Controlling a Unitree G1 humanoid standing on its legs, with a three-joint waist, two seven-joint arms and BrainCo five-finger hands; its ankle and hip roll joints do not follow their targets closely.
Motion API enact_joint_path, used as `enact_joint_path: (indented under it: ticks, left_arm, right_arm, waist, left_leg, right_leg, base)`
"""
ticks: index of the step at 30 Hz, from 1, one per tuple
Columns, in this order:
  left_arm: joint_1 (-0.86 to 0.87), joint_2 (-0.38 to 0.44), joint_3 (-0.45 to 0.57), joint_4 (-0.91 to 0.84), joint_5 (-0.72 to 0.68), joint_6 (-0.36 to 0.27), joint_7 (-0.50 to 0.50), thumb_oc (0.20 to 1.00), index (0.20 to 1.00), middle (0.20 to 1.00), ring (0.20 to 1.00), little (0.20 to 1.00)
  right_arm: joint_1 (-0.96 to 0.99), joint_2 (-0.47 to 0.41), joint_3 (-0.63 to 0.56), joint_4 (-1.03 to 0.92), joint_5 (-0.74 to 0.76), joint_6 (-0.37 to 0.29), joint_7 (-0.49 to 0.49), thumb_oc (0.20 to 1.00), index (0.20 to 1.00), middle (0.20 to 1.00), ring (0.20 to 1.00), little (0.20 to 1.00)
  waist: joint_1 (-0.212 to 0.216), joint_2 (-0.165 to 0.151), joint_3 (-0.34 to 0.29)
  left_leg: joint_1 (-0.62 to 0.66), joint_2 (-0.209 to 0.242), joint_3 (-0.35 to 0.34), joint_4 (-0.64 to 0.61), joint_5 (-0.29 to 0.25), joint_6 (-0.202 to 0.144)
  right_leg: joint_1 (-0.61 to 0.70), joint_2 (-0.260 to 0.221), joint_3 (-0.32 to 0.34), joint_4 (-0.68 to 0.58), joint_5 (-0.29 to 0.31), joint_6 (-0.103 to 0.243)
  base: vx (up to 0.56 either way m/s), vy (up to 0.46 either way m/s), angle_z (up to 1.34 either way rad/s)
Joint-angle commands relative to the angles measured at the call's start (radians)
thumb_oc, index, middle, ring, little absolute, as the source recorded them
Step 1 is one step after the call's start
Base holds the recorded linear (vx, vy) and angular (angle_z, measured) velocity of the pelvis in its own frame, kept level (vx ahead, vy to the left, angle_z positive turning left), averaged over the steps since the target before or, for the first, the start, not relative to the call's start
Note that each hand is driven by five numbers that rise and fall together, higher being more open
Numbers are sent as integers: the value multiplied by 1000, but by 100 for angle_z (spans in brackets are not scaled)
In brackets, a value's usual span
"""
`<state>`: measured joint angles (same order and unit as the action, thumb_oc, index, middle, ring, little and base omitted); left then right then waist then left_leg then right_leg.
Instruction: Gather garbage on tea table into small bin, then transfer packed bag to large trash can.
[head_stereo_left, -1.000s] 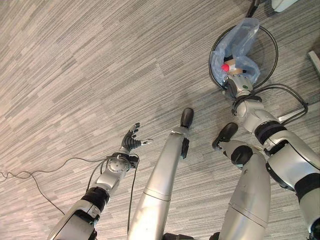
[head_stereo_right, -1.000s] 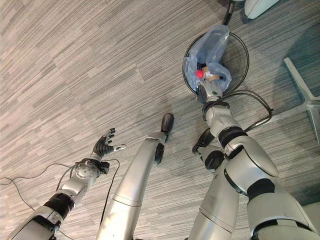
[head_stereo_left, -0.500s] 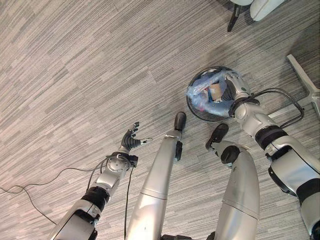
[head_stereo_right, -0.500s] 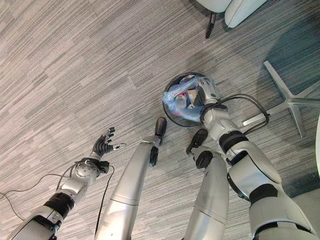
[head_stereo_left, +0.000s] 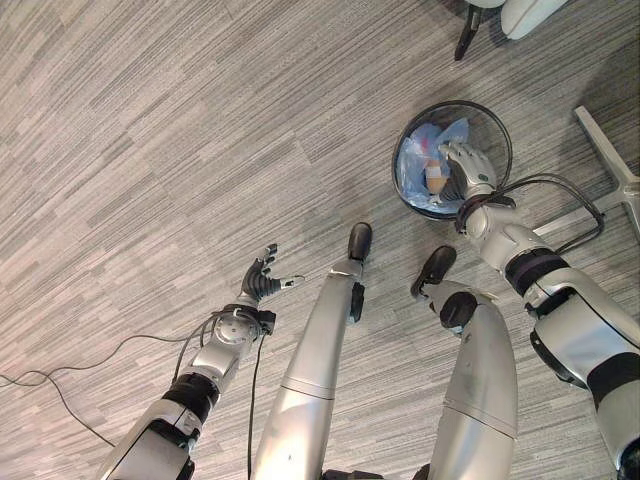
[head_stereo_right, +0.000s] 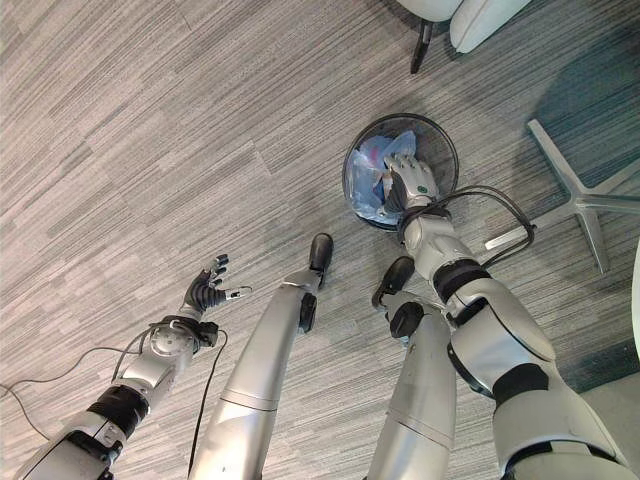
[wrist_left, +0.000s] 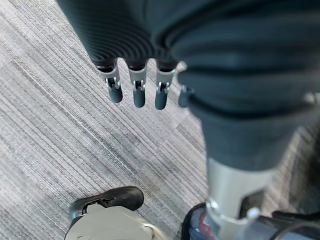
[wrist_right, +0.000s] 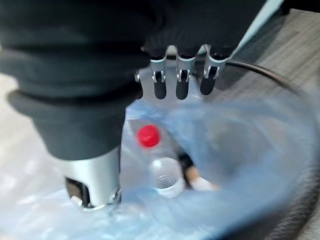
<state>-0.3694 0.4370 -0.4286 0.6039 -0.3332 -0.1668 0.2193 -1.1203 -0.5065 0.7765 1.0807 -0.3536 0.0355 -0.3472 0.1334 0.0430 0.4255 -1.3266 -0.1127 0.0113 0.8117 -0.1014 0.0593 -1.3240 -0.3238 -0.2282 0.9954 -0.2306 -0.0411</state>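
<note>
Grey striped carpet fills the frame. Upper right, the black wire bin holds the blue bag and a red-capped bottle; the right hand hovers above, fingers straight, empty. Lower left, the left hand is spread, empty.

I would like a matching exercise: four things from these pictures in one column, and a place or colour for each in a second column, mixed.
1. bag
2. bottle cap
3. left hand
4. right hand

a. red
b. over the bare floor, fingers relaxed
c. blue, inside the bin
d. over the bin's opening

Pairs: 1-c, 2-a, 3-b, 4-d
</note>
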Motion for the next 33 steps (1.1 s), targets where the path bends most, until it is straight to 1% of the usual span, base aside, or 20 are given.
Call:
enact_joint_path:
  ticks: [1,3,4,5,6,10,13,15,16,20,23,24,25,28,29,31,33]
  left_arm:
    - [18,23,-3,29,6,-30,16,1000,1000,1000,1000,1000]
    - [15,25,-6,27,4,-30,15,1000,1000,1000,1000,1000]
    - [14,28,-10,24,3,-32,12,1000,1000,1000,1000,1000]
    - [13,27,-14,25,4,-31,9,1000,1000,1000,1000,1000]
    - [10,25,-17,29,7,-29,9,1000,1000,1000,1000,1000]
    - [0,14,-9,43,6,-21,5,1000,1000,1000,1000,1000]
    - [-1,11,1,44,6,-17,2,1000,1000,1000,1000,1000]
    - [8,6,23,38,5,-7,-2,1000,1000,1000,1000,1000]
    - [8,6,23,38,5,-7,-2,1000,1000,1000,1000,1000]
    - [19,1,43,38,17,5,-9,1000,1000,1000,1000,1000]
    - [31,-10,67,38,25,13,-12,1000,1000,1000,1000,1000]
    - [32,-9,66,37,25,13,-12,1000,1000,1000,1000,1000]
    - [40,-14,80,37,28,15,-17,1000,1000,1000,1000,1000]
    - [61,-18,99,29,33,21,-20,1000,1000,1000,1000,1000]
    - [78,-23,110,30,36,27,-25,1000,1000,1000,1000,1000]
    - [124,-28,138,29,43,33,-32,1000,1000,1000,1000,1000]
    - [192,-36,165,20,57,40,-43,1000,1000,1000,1000,1000]
  right_arm:
    - [-24,10,43,62,18,5,-3,1000,1000,1000,1000,1000]
    - [-25,13,44,79,24,4,2,1000,1000,1000,1000,1000]
    - [-22,19,48,93,36,4,13,940,940,940,940,940]
    - [-20,25,43,97,49,2,18,429,429,429,429,429]
    - [-11,33,31,100,68,-2,20,200,200,200,200,200]
    - [31,47,-47,50,180,-27,17,200,200,200,200,200]
    - [56,36,-75,1,209,-36,15,200,200,200,200,200]
    - [94,16,-134,-106,252,-49,5,200,200,200,200,200]
    - [95,15,-135,-108,252,-48,5,200,200,200,200,200]
    - [152,9,-209,-207,298,-62,0,200,200,200,200,200]
    - [224,34,-292,-297,368,-87,-6,200,200,200,200,200]
    - [226,33,-293,-299,368,-86,-6,200,200,200,200,200]
    - [268,52,-327,-346,397,-101,-2,200,200,200,200,200]
    - [355,77,-366,-439,433,-118,14,200,200,200,200,200]
    - [410,96,-382,-501,450,-131,27,200,200,200,200,200]
    - [532,119,-414,-635,480,-152,59,200,200,200,200,200]
    - [651,141,-442,-770,504,-174,101,200,200,200,200,200]
  waist:
    - [33,14,-34]
    - [35,17,-31]
    - [38,20,-28]
    - [40,21,-28]
    - [39,22,-27]
    - [32,23,-25]
    - [27,19,-27]
    - [14,6,-26]
    - [15,7,-25]
    - [7,-2,-27]
    - [-2,-11,-27]
    - [-1,-10,-25]
    - [-6,-16,-29]
    - [-14,-25,-30]
    - [-22,-34,-35]
    - [-42,-47,-44]
    - [-64,-64,-73]
  left_leg:
    - [14,5,-43,-101,-1,-64]
    - [10,3,-40,-98,0,-63]
    - [7,0,-40,-95,2,-64]
    - [7,0,-39,-96,3,-63]
    - [8,-1,-38,-96,4,-62]
    - [21,0,-32,-105,8,-60]
    - [31,3,-28,-110,9,-61]
    - [64,15,-26,-129,11,-62]
    - [65,15,-26,-130,12,-62]
    - [114,25,-27,-165,22,-64]
    - [191,36,-33,-227,39,-68]
    - [196,37,-34,-229,41,-68]
    - [246,42,-38,-267,49,-70]
    - [355,49,-41,-342,66,-76]
    - [417,53,-42,-380,74,-80]
    - [584,65,-46,-477,97,-93]
    - [746,80,-43,-569,109,-101]
  right_leg:
    - [66,-4,99,-18,-116,75]
    - [62,-6,101,-13,-117,74]
    - [60,-8,103,-8,-118,74]
    - [60,-8,103,-7,-117,73]
    - [61,-7,104,-5,-117,74]
    - [69,0,105,-10,-109,75]
    - [76,5,106,-15,-105,75]
    - [105,16,104,-39,-91,78]
    - [106,17,103,-40,-91,78]
    - [151,28,93,-73,-72,86]
    - [222,42,76,-130,-50,97]
    - [228,42,75,-134,-49,97]
    - [271,52,65,-166,-36,102]
    - [375,70,46,-243,-10,110]
    - [442,78,37,-296,6,113]
    - [615,96,12,-421,38,119]
    - [784,111,-10,-547,70,131]
  base:
    - [0,0,0]
    - [3,10,7]
    - [-2,4,9]
    - [-3,-2,10]
    - [-5,1,9]
    - [-12,8,2]
    - [-22,7,-1]
    - [-85,14,-3]
    - [-77,8,-5]
    - [-60,-2,-9]
    - [-86,-9,-5]
    - [-97,-9,-6]
    - [-71,-4,-9]
    - [-81,-4,-8]
    - [-65,-7,-12]
    - [-18,-17,-23]
    - [44,14,-17]
